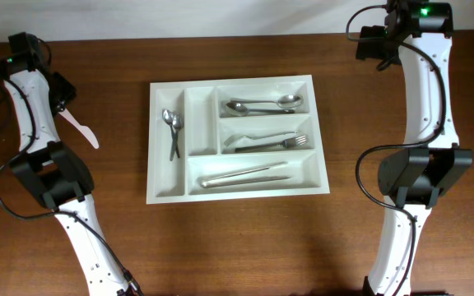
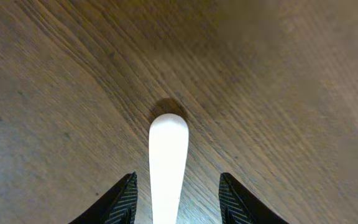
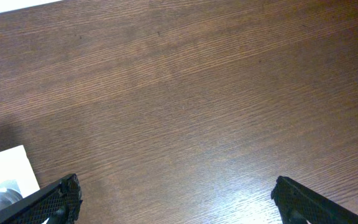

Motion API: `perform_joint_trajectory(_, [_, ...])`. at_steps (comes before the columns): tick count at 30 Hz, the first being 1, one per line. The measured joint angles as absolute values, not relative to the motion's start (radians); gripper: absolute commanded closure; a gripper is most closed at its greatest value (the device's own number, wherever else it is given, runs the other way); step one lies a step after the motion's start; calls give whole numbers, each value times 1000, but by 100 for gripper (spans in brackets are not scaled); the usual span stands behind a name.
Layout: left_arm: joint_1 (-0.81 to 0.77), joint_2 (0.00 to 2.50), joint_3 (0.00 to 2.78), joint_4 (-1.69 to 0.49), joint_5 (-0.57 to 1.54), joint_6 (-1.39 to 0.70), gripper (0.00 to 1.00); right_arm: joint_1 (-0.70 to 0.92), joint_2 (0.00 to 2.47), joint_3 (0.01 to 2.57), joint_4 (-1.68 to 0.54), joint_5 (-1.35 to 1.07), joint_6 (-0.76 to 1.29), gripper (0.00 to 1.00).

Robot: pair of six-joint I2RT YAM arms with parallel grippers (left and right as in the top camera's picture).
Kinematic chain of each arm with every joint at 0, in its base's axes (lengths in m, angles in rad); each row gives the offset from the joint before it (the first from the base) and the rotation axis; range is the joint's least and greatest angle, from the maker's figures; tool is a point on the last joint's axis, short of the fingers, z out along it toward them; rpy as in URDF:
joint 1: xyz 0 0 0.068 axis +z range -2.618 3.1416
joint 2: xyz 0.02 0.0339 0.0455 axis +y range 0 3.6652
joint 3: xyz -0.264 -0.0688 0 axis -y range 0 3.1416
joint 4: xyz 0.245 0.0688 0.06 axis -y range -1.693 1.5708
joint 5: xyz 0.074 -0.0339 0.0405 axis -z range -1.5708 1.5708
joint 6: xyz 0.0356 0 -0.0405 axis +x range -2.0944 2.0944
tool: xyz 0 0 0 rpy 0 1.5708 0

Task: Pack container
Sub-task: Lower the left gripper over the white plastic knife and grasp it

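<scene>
Overhead: container (image 1: 161, 177) held metal cutlery (image 1: 262, 105). The left wrist view showed the left tool (image 2: 178, 177) straddling a white utensil (image 2: 168, 155), grip unclear. The right tool (image 3: 176, 182) gaped wide.

White arm links (image 1: 425, 82), black joints (image 1: 52, 173), looping black cables (image 1: 2, 197), green lights (image 1: 424, 11), black claw fingers (image 2: 120, 202)

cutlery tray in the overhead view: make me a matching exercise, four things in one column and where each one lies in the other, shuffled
Things:
1. small silver metal spoons
2. large silver metal spoons
3. silver metal forks
4. white plastic utensil

Places:
A. middle long compartment of the white plastic cutlery tray
B. outside the tray, left of it in the overhead view
C. leftmost narrow upright compartment
D. top long compartment

Pairs: 1-C, 2-D, 3-A, 4-B
</scene>
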State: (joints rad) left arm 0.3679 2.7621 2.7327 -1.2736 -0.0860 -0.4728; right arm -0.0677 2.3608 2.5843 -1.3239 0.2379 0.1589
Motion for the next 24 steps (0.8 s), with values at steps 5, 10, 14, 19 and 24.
perform_joint_trajectory(5, [368, 2803, 2733, -1272, -94, -476, 57, -68, 2361, 2584, -1324, 238, 159, 1])
perform_joint_trajectory(10, [368, 2803, 2733, -1270, -93, -478, 71, -68, 2361, 2584, -1324, 238, 159, 1])
perform_joint_trajectory(14, [368, 2803, 2733, -1272, -93, -482, 83, -68, 2361, 2584, -1324, 238, 159, 1])
perform_joint_trajectory(19, [368, 2803, 2733, -1279, -93, -484, 94, -68, 2361, 2584, -1324, 238, 159, 1])
perform_joint_trajectory(24, [368, 2803, 2733, -1301, -93, -484, 98, -68, 2361, 2584, -1324, 238, 159, 1])
